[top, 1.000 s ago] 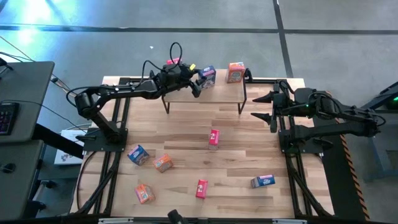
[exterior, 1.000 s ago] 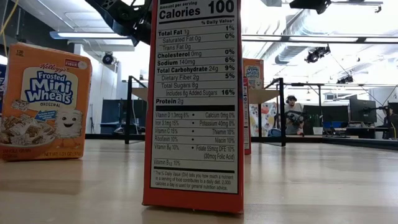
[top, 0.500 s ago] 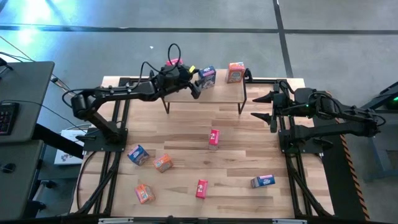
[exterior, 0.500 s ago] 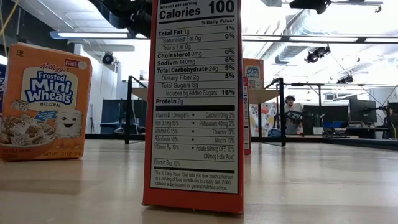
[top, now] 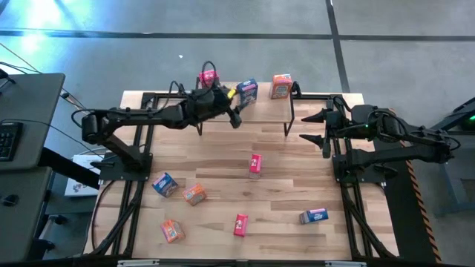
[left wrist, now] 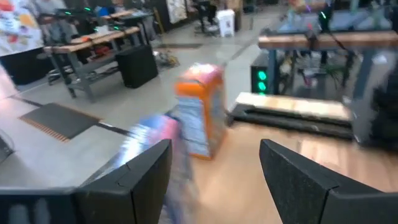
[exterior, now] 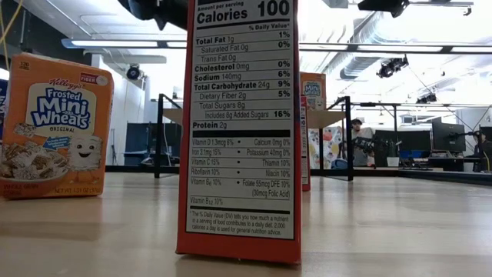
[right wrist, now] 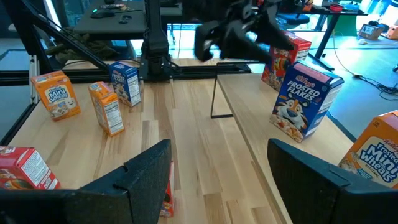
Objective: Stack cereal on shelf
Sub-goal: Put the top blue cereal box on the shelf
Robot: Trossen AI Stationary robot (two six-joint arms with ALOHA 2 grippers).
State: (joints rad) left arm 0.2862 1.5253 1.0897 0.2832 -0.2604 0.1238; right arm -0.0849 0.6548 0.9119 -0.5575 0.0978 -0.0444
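Left pincer hangs over the near edge of the shelf, fingers spread apart with nothing between them; just beyond it a blue cereal box stands on the shelf board, an orange box further right on the same board, a red box at the far left end. Right pincer waits off the shelf's right end, fingers wide and empty. Down on the bench, six boxes are scattered: a red one upright mid-bench; a blue one and an orange one close together on the left; another orange at the near left; a red one near the front edge; a blue one lying to the right.
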